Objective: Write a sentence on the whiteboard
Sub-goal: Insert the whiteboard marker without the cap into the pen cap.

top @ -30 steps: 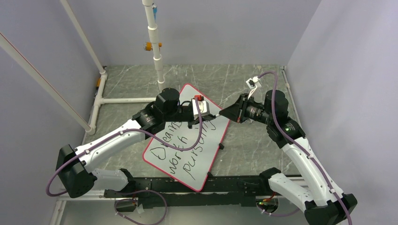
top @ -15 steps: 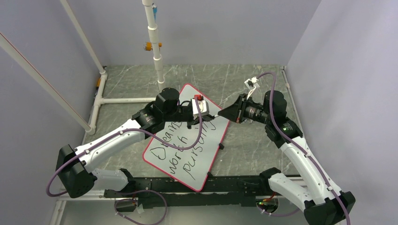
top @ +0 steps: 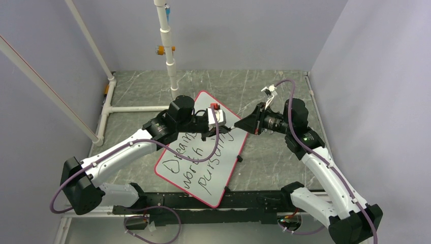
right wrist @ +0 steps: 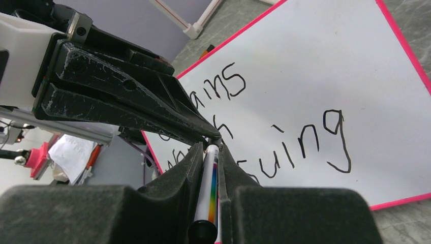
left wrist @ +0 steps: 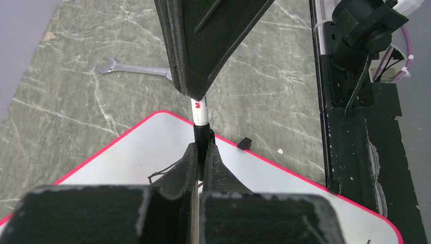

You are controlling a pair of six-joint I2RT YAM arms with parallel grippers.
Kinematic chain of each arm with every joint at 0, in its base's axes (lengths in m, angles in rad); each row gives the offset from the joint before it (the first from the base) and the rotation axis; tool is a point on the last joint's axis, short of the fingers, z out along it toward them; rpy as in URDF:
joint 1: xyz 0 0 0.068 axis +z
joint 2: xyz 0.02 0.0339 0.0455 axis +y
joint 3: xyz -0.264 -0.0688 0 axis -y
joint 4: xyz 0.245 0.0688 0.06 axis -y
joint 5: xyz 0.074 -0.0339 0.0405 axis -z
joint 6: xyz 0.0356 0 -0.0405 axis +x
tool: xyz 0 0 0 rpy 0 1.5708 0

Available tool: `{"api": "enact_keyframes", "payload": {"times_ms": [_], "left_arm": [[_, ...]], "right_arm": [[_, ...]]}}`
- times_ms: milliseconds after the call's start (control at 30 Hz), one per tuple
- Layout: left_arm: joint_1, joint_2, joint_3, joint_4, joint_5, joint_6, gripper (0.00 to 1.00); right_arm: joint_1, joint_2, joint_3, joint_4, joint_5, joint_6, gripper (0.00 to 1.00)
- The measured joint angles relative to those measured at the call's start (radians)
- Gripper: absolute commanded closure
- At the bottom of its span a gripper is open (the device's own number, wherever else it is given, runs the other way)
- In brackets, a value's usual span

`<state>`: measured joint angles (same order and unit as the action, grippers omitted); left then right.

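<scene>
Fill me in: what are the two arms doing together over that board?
Both arms meet above the whiteboard, gripping one marker between them. The right gripper is closed on its white barrel, and the left gripper is closed on its black end, which looks like the cap. The sentence, "Dreams worth pursuing", is already written in three lines. The marker appears held clear of the board, so this looks like cap handling rather than writing; on or off, I cannot tell.
</scene>
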<state>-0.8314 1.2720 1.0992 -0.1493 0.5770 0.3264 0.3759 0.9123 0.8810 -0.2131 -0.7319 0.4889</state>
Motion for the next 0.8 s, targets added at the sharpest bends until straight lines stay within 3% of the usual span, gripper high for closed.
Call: {"api": "enact_keyframes", "payload": {"times_ms": [467,800], "left_arm": [[0.006,-0.014,-0.021,-0.112,-0.031,-0.012,1.00],[0.006,-0.023,-0.042,-0.111,-0.060,-0.018,1.00]], "right_arm": [[0.170,0.041,-0.031,0.035,0.196,0.008,1.00],[0.223,0.067,-0.022,0.034,0.290,0.016,1.00]]}}
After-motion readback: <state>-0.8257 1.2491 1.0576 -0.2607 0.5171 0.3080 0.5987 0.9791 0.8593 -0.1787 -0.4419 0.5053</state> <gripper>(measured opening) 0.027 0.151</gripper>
